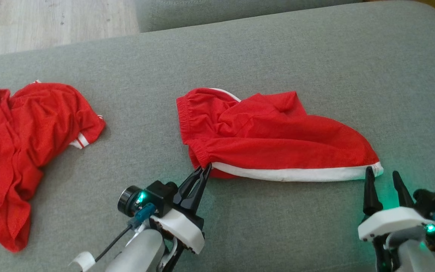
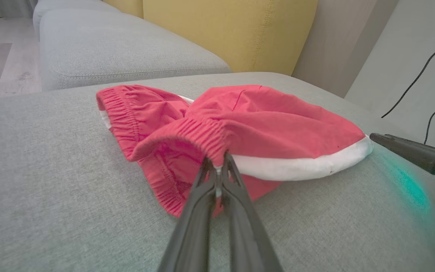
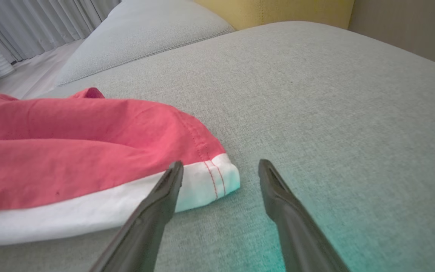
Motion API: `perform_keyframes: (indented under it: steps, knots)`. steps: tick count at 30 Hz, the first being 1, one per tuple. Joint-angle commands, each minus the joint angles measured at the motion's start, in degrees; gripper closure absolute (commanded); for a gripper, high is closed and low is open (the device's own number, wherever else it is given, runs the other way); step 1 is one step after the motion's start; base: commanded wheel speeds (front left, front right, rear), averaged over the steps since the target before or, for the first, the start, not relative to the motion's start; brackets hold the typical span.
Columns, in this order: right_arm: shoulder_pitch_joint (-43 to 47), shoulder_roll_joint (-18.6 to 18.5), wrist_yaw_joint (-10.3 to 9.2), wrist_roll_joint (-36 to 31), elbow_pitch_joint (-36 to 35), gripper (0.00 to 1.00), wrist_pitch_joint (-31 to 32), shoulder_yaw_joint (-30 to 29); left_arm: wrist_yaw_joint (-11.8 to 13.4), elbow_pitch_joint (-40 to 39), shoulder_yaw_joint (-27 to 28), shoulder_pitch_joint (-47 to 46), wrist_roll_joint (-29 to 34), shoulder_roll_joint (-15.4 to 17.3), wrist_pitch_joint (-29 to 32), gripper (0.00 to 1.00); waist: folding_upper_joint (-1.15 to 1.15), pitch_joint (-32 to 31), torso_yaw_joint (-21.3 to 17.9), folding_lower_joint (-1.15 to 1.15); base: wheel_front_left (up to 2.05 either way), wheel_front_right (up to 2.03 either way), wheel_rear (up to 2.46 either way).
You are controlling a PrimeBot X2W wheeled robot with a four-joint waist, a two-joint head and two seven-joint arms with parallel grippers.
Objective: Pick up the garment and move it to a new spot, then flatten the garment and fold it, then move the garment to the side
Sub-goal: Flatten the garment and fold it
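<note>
One grey sofa (image 1: 278, 49), wood floor (image 1: 51, 22) at eleven: left gripper (image 1: 205, 168) pinches shorts (image 1: 274, 139); right gripper (image 1: 383, 176) spread at their four o'clock.

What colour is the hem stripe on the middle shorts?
White band on red shorts; clearest in the right wrist view.

Grey cushion (image 1: 278, 45); red shorts (image 1: 270, 132) centre; second red garment (image 1: 25, 132) left.

Was furnished with a grey sofa (image 1: 278, 49), backed by a yellow cushion (image 2: 221, 30), floored in pale wood (image 1: 32, 22), hung with curtains (image 3: 51, 22).
</note>
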Motion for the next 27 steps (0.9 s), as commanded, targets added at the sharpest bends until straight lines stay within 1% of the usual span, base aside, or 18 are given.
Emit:
perform_keyframes:
  steps: [1, 5, 12, 20, 21, 22, 23, 24, 27]
  knots:
    - [-2.1, -0.3, 0.43, 0.6, -0.8, 0.0, -0.8, 1.2, 0.3, -1.8, 1.4, -1.2, -0.3, 0.8, -0.7, 1.0, 0.0, 0.1, 0.0, 0.0, 0.0, 0.0, 0.0]
    - [-3.9, -0.3, 0.43, 1.2, 1.9, 0.0, -1.1, 1.1, 0.5, -2.0, 1.2, -1.4, -0.3, 0.9, -0.5, 1.0, 0.0, 0.4, 0.2, 0.0, 0.0, 0.0, 0.0]
    - [-6.2, -0.3, 0.43, 0.4, 5.8, 0.0, -1.3, 0.7, 0.6, -2.3, 0.8, -1.8, -0.5, 1.2, -0.3, 1.0, 0.0, 1.0, 0.7, 0.0, 0.0, 0.0, 0.0]
    - [-7.2, -0.3, 0.43, 0.1, 6.7, 0.0, -1.3, 1.6, 0.7, -2.4, 0.6, -1.8, -0.9, 1.6, 0.0, 1.0, 0.0, 1.0, 0.6, 0.0, 0.0, 0.0, 0.0]
    - [-7.2, -0.3, 0.43, 0.0, 6.6, 0.09, -1.3, 1.7, 0.8, -2.5, 0.6, -1.8, -1.0, 1.7, 0.0, 1.0, 0.0, 0.9, 0.6, 0.0, 0.0, 0.0, 0.0]
    - [-7.1, -0.3, 0.43, 0.0, 6.4, 0.61, -1.3, 1.9, 0.8, -2.5, 0.6, -1.8, -1.1, 1.7, 0.0, 1.0, 0.0, 0.8, 0.5, 0.0, 0.0, 0.0, 0.0]
    - [-7.0, -0.3, 0.43, -0.2, 6.1, 0.91, -1.3, 2.2, 0.9, -2.4, 0.6, -1.8, -1.2, 1.8, 0.1, 1.0, 0.0, 0.8, 0.5, 0.0, 0.0, 0.0, 0.0]
    - [-6.9, -0.3, 0.43, -0.4, 5.7, 1.0, -1.3, 2.5, 0.9, -2.4, 0.6, -1.7, -1.2, 1.8, 0.1, 1.0, 0.0, 0.7, 0.4, 0.0, 0.0, 0.0, 0.0]
    - [-6.4, -0.3, 0.43, -0.8, 4.0, 1.0, -1.3, 3.1, 1.1, -2.3, 0.6, -1.7, -1.5, 2.1, 0.3, 1.0, 0.0, 0.3, 0.3, 0.0, 0.0, 0.0, 0.0]
